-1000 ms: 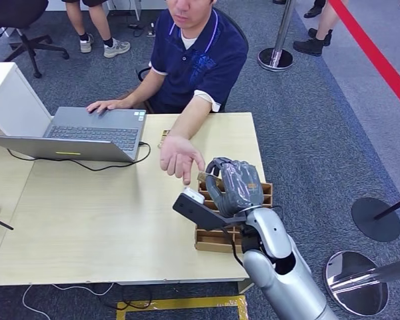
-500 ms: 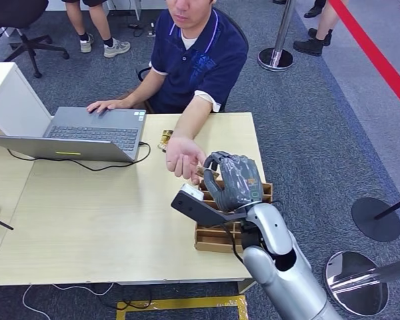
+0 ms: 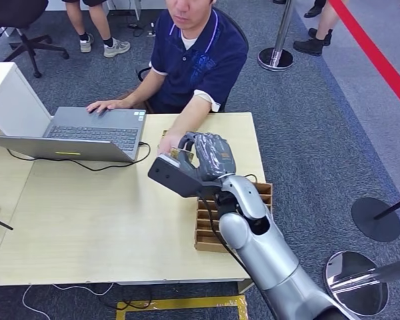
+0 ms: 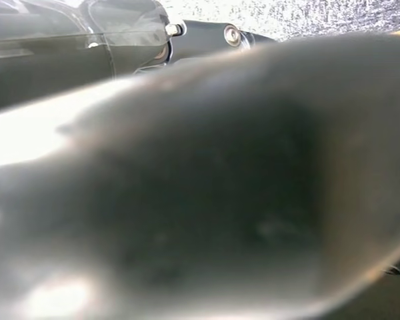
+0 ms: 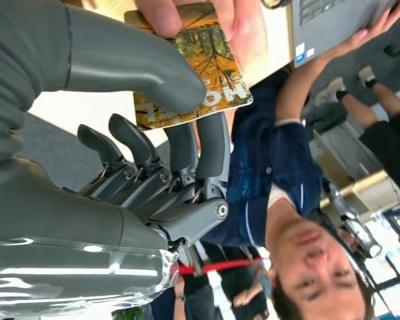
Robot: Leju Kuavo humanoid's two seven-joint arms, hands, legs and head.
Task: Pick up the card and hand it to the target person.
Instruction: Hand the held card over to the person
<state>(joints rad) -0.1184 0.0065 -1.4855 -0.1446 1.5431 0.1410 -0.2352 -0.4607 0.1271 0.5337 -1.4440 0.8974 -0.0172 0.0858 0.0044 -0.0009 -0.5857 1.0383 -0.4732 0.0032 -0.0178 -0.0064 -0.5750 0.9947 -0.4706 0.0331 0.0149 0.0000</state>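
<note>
**Card at the point of handover**

My right hand [image 3: 208,155] is closed on one thin rectangular card printed in orange and gold [image 5: 203,70]: the thick grey thumb [image 5: 133,63] lies across its printed face and the darker fingers [image 5: 213,150] back it from the other side. I hold it flat by one end so the far end sticks out free, which I judge is the right way to offer it: the taker gets a bare edge to grasp.

That is what is happening. The seated person in the dark blue polo shirt [image 3: 203,53], at twelve o'clock from me across the pale wooden table [image 3: 87,213], has one hand [image 5: 198,17] on the card, fingertips pressing its outer end. So the card sits between my hand and theirs, touched by both, raised above the table. Their other hand [image 3: 103,105] rests on the grey open laptop [image 3: 82,133], at ten o'clock from my hand.

The slotted brown card tray [image 3: 211,230], one of it, lies on the table's edge at six o'clock from my hand, under my silver forearm.

My left hand: the wrist camera there gives a dark blur, so I cannot tell how it lies.

Two cards, one tray, one laptop, one recipient; I judge that letting go is what remains.
</note>
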